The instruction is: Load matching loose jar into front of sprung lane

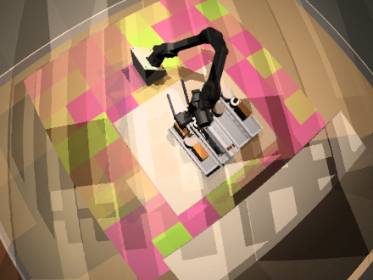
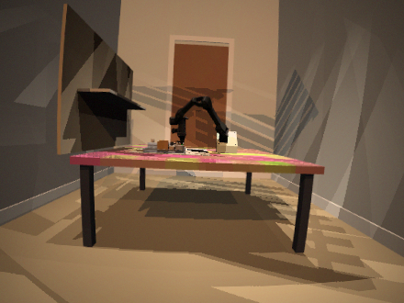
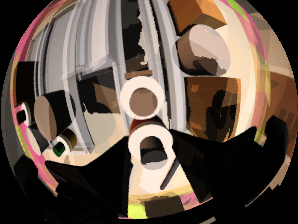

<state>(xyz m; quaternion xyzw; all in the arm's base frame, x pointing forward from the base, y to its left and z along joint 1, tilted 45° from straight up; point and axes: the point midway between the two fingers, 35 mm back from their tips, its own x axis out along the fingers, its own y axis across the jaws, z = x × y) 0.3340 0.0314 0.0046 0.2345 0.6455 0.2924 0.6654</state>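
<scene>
My gripper points down at the front of the sprung lane, shut on a jar. The held jar has a white ring-shaped top with a dark centre. In the wrist view the old jar, with a similar white ring top, stands right beyond it in the sprung lane. A reddish side shows between the two tops; whether the jars touch is unclear. The brownish pusher plate is close behind the old jar. The low front stop and the held jar's base are hidden.
Right of the lane in the wrist view are an orange box, a round-topped container and a brown box. On the left are a round brown-topped container and a small green-centred jar. Another brown box stands in a far lane.
</scene>
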